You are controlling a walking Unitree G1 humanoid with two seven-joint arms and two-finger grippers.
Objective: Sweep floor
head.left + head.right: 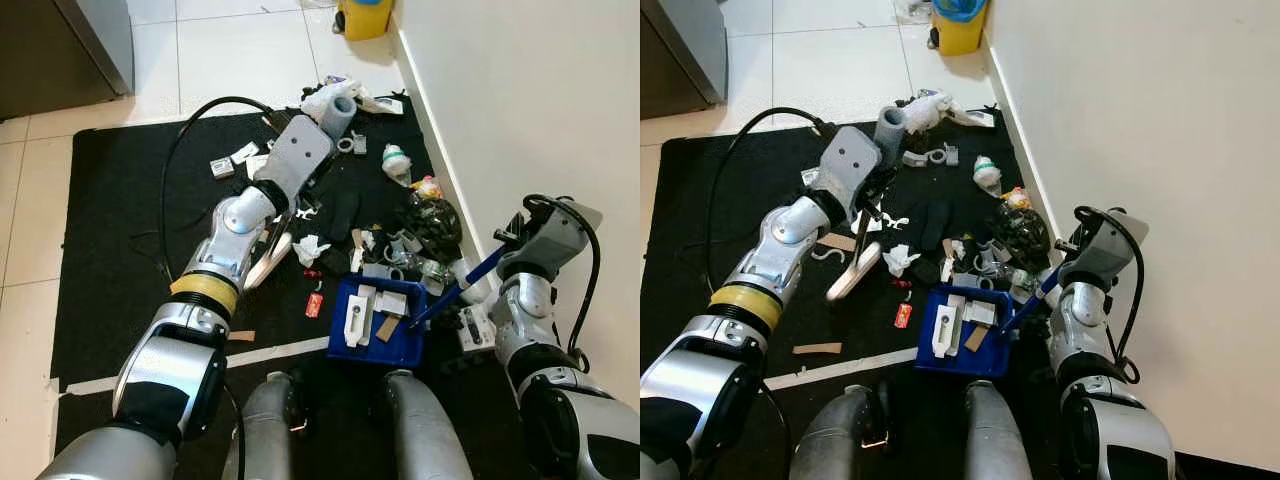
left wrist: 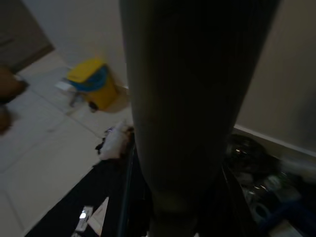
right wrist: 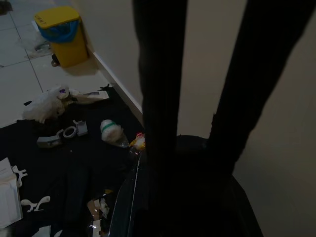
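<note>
Blue dustpan (image 1: 385,330) part-filled; right gripper (image 1: 487,262) clamps its handle; left gripper (image 1: 300,205) holds the brush.

1. Blue plastic dustpan (image 1: 385,345), flat near the black floor mat's (image 1: 110,260) front edge, holding white and brown scraps.
2. Grey-handled brush (image 1: 852,272), tilted mid-mat.
3. Scattered mixed litter (image 1: 400,215) along the mat's wall-side edge.

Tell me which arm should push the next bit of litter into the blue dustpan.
Left, probably. The left gripper holds the brush among the litter on the black mat, beside the blue dustpan. The right gripper is busy holding the dustpan's handle.
</note>
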